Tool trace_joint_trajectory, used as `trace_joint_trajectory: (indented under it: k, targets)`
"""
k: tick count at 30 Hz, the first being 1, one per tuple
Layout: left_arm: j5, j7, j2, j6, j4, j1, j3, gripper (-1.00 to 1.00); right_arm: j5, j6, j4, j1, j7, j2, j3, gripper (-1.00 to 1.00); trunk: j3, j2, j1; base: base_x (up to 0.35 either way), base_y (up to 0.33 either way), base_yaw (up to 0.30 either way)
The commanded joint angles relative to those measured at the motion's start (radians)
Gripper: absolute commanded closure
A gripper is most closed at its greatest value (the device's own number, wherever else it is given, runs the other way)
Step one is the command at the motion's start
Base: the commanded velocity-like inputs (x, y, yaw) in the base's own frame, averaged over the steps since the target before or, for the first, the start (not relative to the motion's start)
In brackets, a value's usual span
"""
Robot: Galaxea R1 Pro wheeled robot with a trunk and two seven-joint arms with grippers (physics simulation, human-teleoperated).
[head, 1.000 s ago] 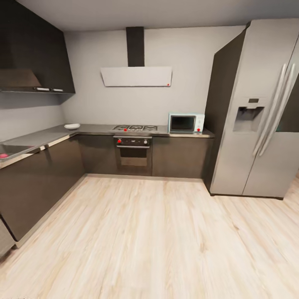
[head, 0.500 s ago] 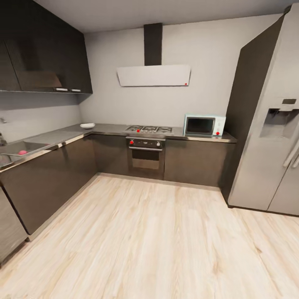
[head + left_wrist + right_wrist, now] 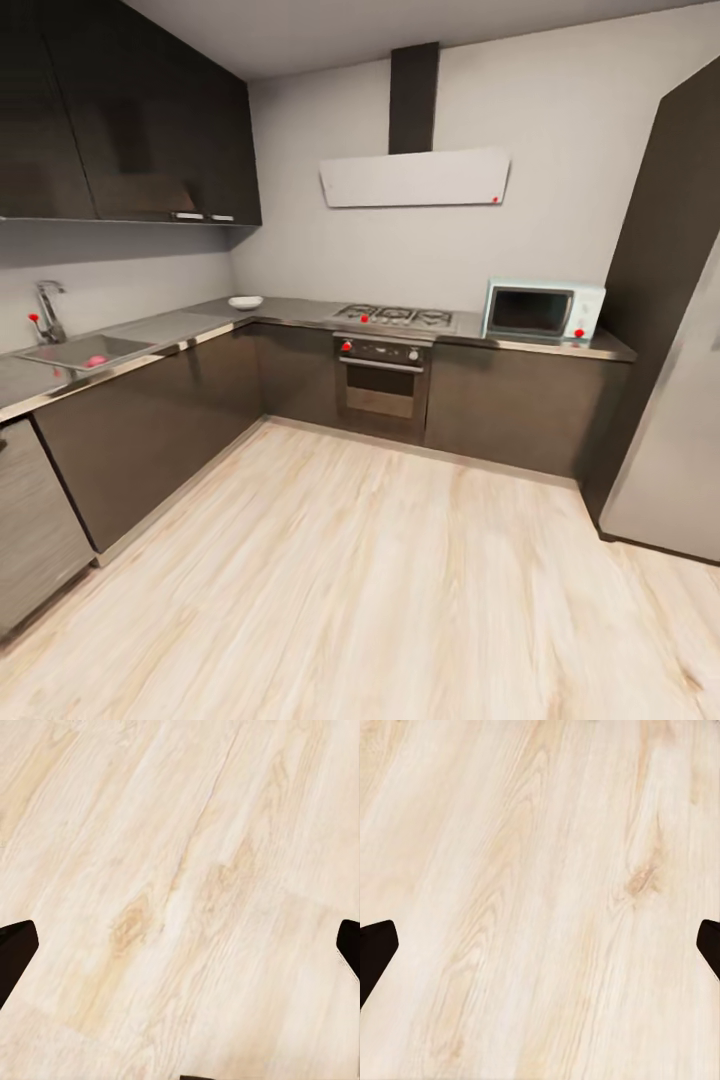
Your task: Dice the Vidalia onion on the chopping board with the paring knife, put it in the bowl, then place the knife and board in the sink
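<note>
The steel sink (image 3: 60, 352) is set into the grey countertop (image 3: 190, 324) along the left wall, with a chrome tap (image 3: 47, 308) behind it. A small pink-red Vidalia onion (image 3: 96, 361) lies in the basin. The white bowl (image 3: 245, 301) stands on the countertop near the far corner. The chopping board and the paring knife are out of view. My left gripper (image 3: 180, 945) hangs open over the pale wooden floor, holding nothing. My right gripper (image 3: 540, 949) is also open and empty above the floor.
A hob (image 3: 395, 317) and oven (image 3: 385, 378) fill the back wall, with a microwave (image 3: 543, 309) to their right. A tall grey fridge (image 3: 670, 400) stands at the right. Dark wall cabinets (image 3: 120, 120) hang above the sink. Wide wooden floor (image 3: 380, 580) lies ahead.
The camera has turned left, so the whole kitchen has slid right in the picture. The sink, its tap and the onion have come further into view; the fridge has moved mostly off the right edge.
</note>
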Motion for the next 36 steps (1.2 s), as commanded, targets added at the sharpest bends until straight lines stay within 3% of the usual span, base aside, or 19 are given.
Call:
trace_joint_trajectory:
  k: [1, 36]
  targets:
    - [0.002, 0.000, 0.000, -0.003, 0.000, -0.001, 0.001, -1.00, 0.001, -0.003, 0.000, 0.000, -0.004, 0.000, 0.001, -1.00, -0.001, 0.000, 0.000, 0.263, -0.185, 0.258]
    - [0.002, 0.000, 0.001, -0.003, -0.003, -0.001, 0.002, -1.00, 0.001, -0.003, 0.000, -0.001, -0.003, 0.000, 0.001, -1.00, -0.001, 0.000, 0.000, 0.262, -0.177, 0.257]
